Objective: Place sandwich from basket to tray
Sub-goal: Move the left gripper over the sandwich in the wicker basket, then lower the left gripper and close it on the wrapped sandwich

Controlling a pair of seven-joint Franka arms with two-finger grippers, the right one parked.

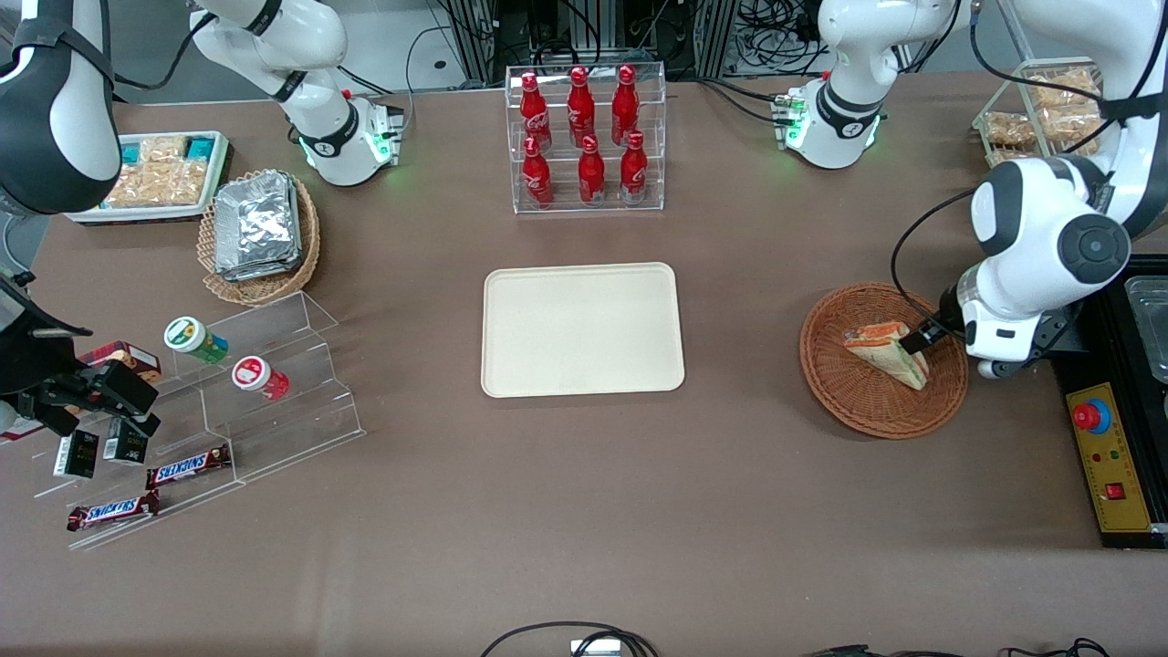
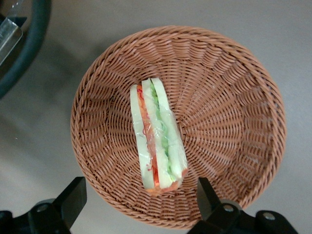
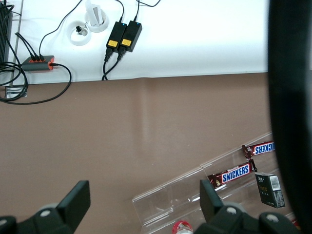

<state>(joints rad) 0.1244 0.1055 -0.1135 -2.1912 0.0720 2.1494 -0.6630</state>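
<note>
Sandwich point(image 2: 157, 136) in basket point(image 2: 234, 97), filling layers visible, hand point(image 2: 139, 197) spread above

Round basket point(image 2: 234, 97) of reddish-brown woven wicker, ribbed and rough. In it, a sandwich point(image 2: 157, 136) in clear, glossy plastic wrap, soft pale bread showing through. The gripper point(image 2: 139, 195), above the basket's rim, has matt black plastic fingers point(image 2: 73, 197), spread wide. Tray point(image 1: 582, 328) is smooth, matt cream plastic. Table point(image 1: 584, 511) covering is matt brown.
</note>
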